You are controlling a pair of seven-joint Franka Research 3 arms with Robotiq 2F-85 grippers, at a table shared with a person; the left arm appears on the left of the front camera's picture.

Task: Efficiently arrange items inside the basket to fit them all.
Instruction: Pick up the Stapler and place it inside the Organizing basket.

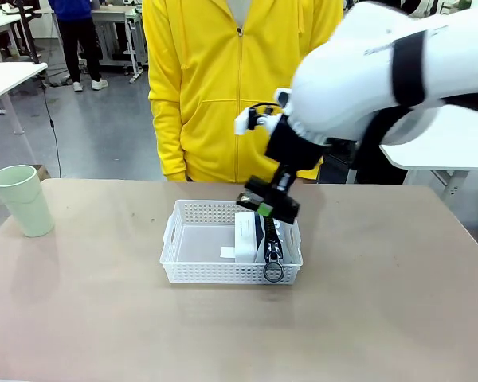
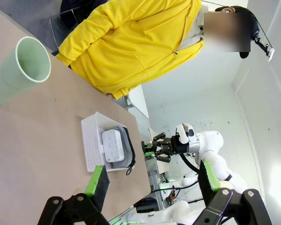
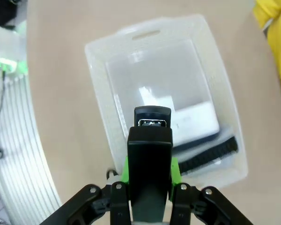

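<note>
While right gripper (image 3: pixel 150 172) pinches stapler (image 3: pixel 150 133) over basket (image 1: pixel 207 273), box (image 1: pixel 244 231) and pouch (image 1: pixel 273 243) inside, left gripper (image 2: pixel 152 182) spread, cup (image 1: pixel 24 199) well apart.

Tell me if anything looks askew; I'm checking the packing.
The grey pouch sits at the basket's right end, its ring pull hanging out over the near rim. The pale green cup stands outside, far left on the table.
</note>
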